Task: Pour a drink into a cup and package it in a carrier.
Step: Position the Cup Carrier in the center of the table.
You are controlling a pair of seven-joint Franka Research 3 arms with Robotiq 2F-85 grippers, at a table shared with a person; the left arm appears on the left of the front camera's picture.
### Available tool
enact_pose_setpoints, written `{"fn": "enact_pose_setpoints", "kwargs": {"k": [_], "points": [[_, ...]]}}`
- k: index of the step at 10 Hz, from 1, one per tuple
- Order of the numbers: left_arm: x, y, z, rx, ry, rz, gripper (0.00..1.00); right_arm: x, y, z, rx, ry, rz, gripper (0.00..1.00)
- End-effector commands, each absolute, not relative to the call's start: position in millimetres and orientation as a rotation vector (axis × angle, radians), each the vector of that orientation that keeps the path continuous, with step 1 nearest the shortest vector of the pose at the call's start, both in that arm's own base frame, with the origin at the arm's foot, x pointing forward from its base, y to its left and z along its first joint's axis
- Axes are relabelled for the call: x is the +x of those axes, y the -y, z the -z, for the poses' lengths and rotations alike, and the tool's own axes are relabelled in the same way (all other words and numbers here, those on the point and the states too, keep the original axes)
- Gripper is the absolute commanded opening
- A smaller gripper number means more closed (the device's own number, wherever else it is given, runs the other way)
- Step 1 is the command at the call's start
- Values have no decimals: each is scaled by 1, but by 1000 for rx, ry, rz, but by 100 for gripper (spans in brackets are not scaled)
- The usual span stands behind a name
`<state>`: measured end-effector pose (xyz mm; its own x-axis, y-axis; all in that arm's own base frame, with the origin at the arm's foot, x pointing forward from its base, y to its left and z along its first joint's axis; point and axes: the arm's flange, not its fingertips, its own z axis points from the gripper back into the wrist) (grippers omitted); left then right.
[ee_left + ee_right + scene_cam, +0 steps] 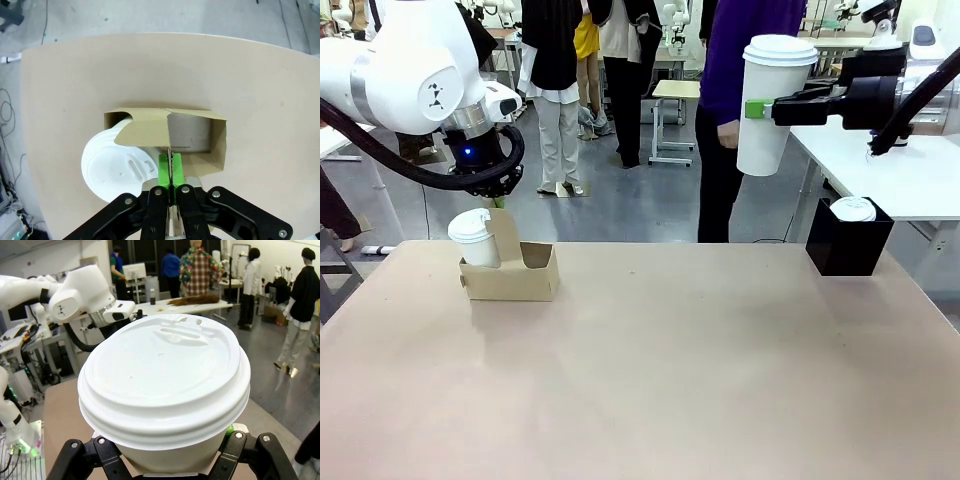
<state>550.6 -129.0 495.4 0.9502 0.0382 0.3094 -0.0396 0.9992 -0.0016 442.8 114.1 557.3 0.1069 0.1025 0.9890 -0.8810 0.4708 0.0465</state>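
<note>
The cup (775, 105) stands upright, high at far right, clamped in the right gripper (760, 108); the carrier (510, 278) sits far left, its handle pinched by the closed left gripper (171, 172). Its free well (192, 132) lies well left of and below the cup.

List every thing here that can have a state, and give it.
Carrier, on the table, one well filled, one empty.
Small cup, lidded, standing in the carrier.
Tall cup, lidded, upright, held in the air.
Left gripper, shut on the carrier's handle.
Right gripper, shut on the tall cup.
Black box, open-topped, white lid inside.
</note>
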Motion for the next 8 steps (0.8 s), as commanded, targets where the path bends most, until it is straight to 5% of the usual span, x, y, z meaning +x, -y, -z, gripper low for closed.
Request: {"fn": "enact_pose_setpoints", "kwargs": {"k": [1, 4, 8], "points": [[551, 128, -496, 11, 328, -31, 0, 444, -116, -559, 803, 1270, -856, 81], [540, 136, -510, 0, 333, -45, 2, 444, -116, -559, 803, 1270, -856, 81], [452, 233, -574, 16, 399, -55, 2, 444, -116, -559, 803, 1270, -856, 81]]}}
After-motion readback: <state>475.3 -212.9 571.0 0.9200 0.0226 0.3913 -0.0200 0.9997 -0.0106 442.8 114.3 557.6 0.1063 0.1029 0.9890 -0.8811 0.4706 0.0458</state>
